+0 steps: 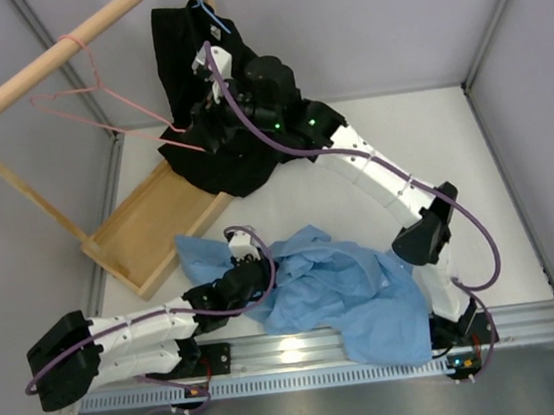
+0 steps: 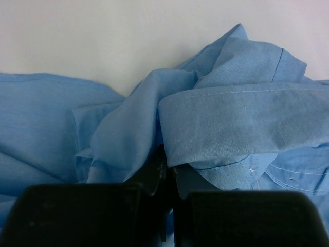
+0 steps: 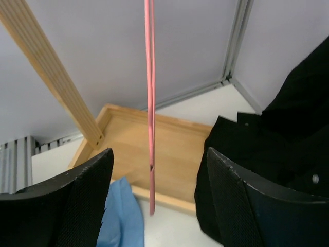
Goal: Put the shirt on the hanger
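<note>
**Top external.** The left arm lies low along the near edge, its forearm stretched rightward from the base. The left gripper [image 1: 252,270] is down on the left edge of the shirt [image 1: 357,293]. The shirt lies crumpled on the table [image 1: 352,159], just ahead of the arm bases. The right arm rises from its base, bends at the elbow and reaches far back and left. The right gripper [image 1: 191,132] is at the lower corner of the hanger [image 1: 94,98], which hangs by its hook from the wooden rail [image 1: 50,58]. The black shirt [image 1: 188,37] hangs just beside the hanger and drapes down to the table. The wooden tray [image 1: 159,226] lies under the rail.

**Left wrist.** The fingers [image 2: 103,216] are together, with a fold of shirt cloth pinched between them. A stitched band of the shirt lies across just ahead of the tips.

**Right wrist.** The fingers [image 3: 77,195] are well apart. The hanger wire runs straight down through the gap and touches neither finger. The tray is beyond it, the black shirt is to the right, and a corner of the blue shirt shows at lower left.
</note>
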Tool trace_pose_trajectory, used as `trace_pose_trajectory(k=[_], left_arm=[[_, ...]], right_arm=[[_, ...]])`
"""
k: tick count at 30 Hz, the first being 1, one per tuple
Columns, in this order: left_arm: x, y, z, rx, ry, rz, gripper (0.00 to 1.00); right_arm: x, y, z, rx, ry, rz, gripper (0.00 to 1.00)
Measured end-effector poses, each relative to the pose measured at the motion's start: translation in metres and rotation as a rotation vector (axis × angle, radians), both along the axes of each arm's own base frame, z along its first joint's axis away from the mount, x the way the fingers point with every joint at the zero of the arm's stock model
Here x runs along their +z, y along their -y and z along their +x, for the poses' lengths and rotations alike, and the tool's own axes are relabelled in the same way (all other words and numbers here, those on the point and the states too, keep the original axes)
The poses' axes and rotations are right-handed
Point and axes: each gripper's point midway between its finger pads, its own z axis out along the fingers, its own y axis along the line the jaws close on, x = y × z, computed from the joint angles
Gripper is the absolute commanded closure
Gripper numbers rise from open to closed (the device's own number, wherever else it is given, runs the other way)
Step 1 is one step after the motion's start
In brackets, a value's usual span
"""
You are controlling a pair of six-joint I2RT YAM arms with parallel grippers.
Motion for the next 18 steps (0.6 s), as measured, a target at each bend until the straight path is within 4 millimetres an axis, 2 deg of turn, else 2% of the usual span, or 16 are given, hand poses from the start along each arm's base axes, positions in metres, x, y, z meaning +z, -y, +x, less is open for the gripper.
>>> trace_pose_trajectory(k=[2, 4, 7, 9, 11, 13, 15, 18], left_arm=[[-0.006, 0.003, -0.002, -0.012, -0.015, -0.007, 1.00], [-0.010, 0.006, -0.004, -0.023, -0.027, -0.012, 1.00], [-0.010, 0.010, -0.005, -0.037, -0.031, -0.029, 1.00], [-0.008, 0.012, -0.005, -0.044, -0.030, -0.038, 1.00], [-0.008, 0.013, -0.006, -0.049, -0.032, -0.041, 1.00], [-0.010, 0.011, -0.008, -0.053, -0.034, -0.043, 1.00], [-0.009, 0.009, -0.009, -0.054, -0.031, -0.048, 1.00], [-0.007, 0.005, -0.011, -0.053, -0.022, -0.062, 1.00]], right_arm=[[0.006, -0.010, 0.006, 0.011, 0.027, 0.023, 0.38], [0.004, -0.017, 0.011, 0.018, 0.042, 0.034, 0.40], [-0.010, -0.029, 0.016, 0.028, 0.037, 0.029, 0.41], [-0.021, -0.036, 0.020, 0.034, 0.034, 0.025, 0.46], [-0.033, -0.044, 0.023, 0.038, 0.029, 0.018, 0.55], [-0.044, -0.049, 0.026, 0.038, 0.019, 0.009, 0.56], [-0.050, -0.052, 0.029, 0.037, 0.016, 0.006, 0.58], [-0.047, -0.053, 0.032, 0.029, 0.030, 0.020, 0.63]])
